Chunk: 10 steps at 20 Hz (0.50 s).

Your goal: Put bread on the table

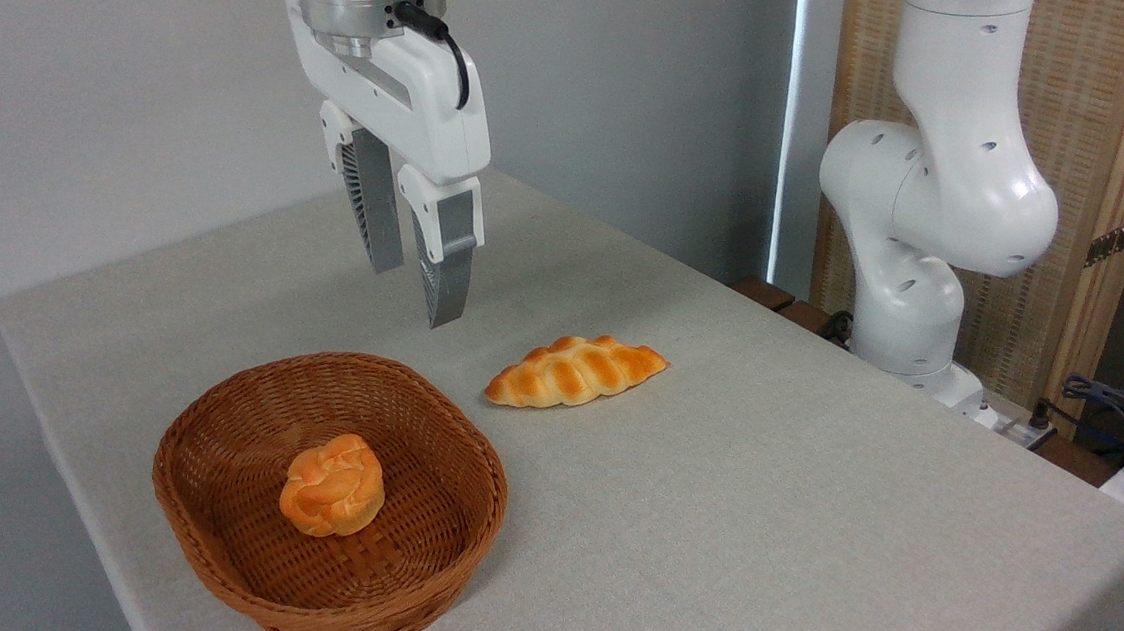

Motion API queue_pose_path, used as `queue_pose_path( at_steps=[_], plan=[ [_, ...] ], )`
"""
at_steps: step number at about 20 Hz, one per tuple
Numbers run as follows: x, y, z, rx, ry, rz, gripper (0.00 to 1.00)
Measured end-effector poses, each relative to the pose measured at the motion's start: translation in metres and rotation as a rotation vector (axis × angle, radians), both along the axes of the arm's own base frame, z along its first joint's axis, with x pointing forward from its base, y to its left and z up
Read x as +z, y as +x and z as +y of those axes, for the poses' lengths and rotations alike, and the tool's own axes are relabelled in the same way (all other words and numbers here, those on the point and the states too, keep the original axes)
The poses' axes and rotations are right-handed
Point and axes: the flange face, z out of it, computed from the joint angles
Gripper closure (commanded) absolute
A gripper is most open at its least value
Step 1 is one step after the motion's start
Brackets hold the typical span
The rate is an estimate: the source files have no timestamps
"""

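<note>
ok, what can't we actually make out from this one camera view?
- Arm: the wrist above the gripper and the upper links are cut off by the top edge.
- Basket: its floor beneath the bun is covered by the bun.
- Bread: the far side and underside face away from the camera.
- Table: its near and right parts run past the frame.
- Cables at far right: small, and cropped by the right edge.

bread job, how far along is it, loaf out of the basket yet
Looks done: the braided bread lies flat on the table, outside the basket, which holds only a round bun. Nothing is in hand: the gripper hangs above the table with its jaws open and empty. Nothing visibly left.
</note>
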Motion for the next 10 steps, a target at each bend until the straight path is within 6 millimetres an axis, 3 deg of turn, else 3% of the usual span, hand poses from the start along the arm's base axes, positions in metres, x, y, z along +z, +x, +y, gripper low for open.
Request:
queue_pose_path(
  at_steps=[10],
  plan=[
    [0.0018, 0.0060, 0.0013, -0.002, 0.035, -0.010, 0.00]
  ],
)
